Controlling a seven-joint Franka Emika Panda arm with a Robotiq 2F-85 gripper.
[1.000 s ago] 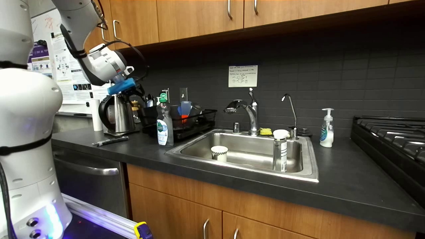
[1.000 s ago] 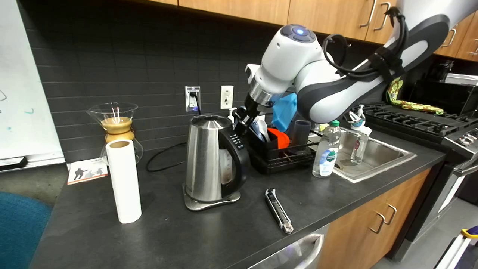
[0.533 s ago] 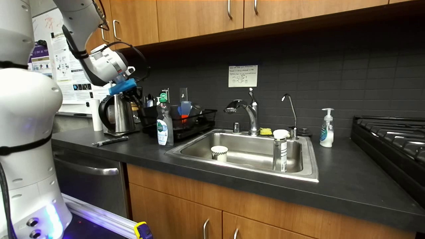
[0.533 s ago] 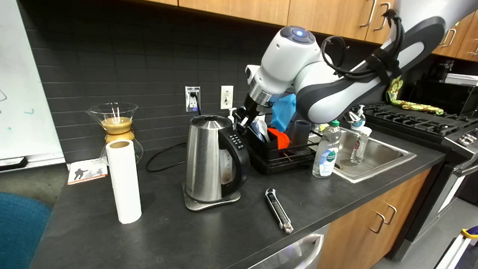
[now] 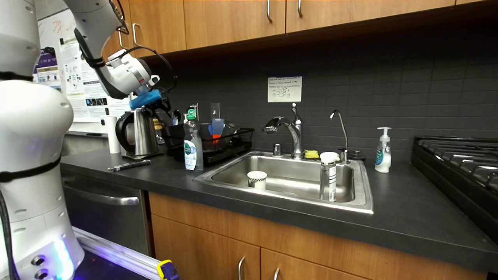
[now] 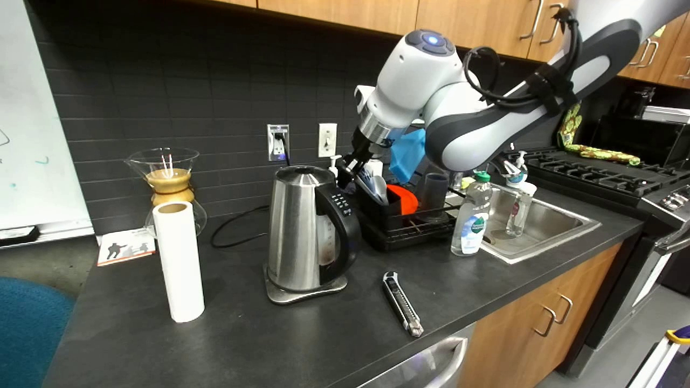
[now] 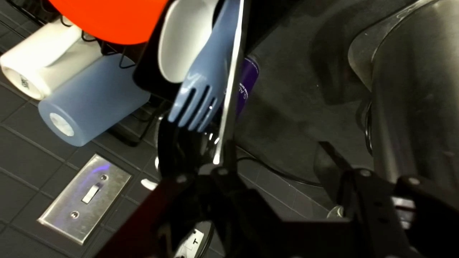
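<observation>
My gripper is open in the wrist view, its two dark fingers wide apart with nothing between them. A blue fork, a white spoon and a thin, pale-edged utensil stand in a black cutlery holder. One finger overlaps the thin utensil's tip; I cannot tell if they touch. The other finger is on the side nearer the steel kettle. In an exterior view the gripper is just behind the kettle, above the cutlery end of the dish rack; the kettle partly hides it.
An orange-red bowl, a blue cup and a purple can are close to the cutlery. A dish soap bottle, a box cutter, a white roll and a glass coffee maker stand or lie on the counter.
The wrist and gripper have risen slightly and shifted a little by the cutlery, so more of the spoon shows in an exterior view. The kettle and other objects have not moved.
</observation>
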